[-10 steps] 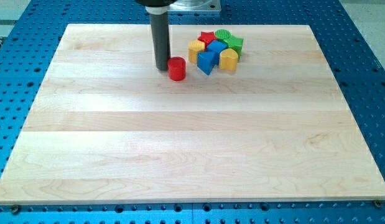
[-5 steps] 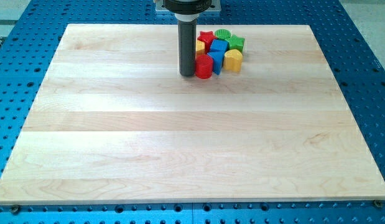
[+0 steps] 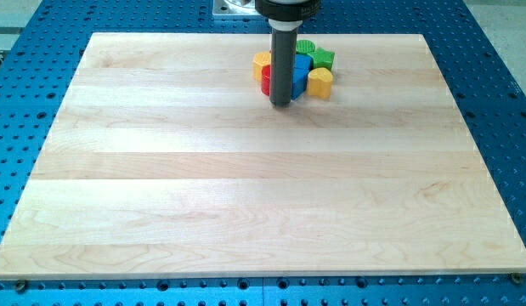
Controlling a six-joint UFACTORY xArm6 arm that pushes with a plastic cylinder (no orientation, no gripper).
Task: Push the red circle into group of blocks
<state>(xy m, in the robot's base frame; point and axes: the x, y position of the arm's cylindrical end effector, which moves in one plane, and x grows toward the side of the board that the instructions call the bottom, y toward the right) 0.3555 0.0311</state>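
My tip rests on the counter at the view's top, just right of centre, right against the near edge of the cluster of blocks. The tool is a plain straight rod with no parts to open or close, and it grips nothing. The red circle lies directly behind the rod, mostly hidden by it; only a red sliver shows on the rod's left side, so its facing and long axis cannot be read. It sits pressed in among the group: a yellow block just above it at the view's left, a blue block on the rod's right, a yellow block further right, and green blocks at the top right.
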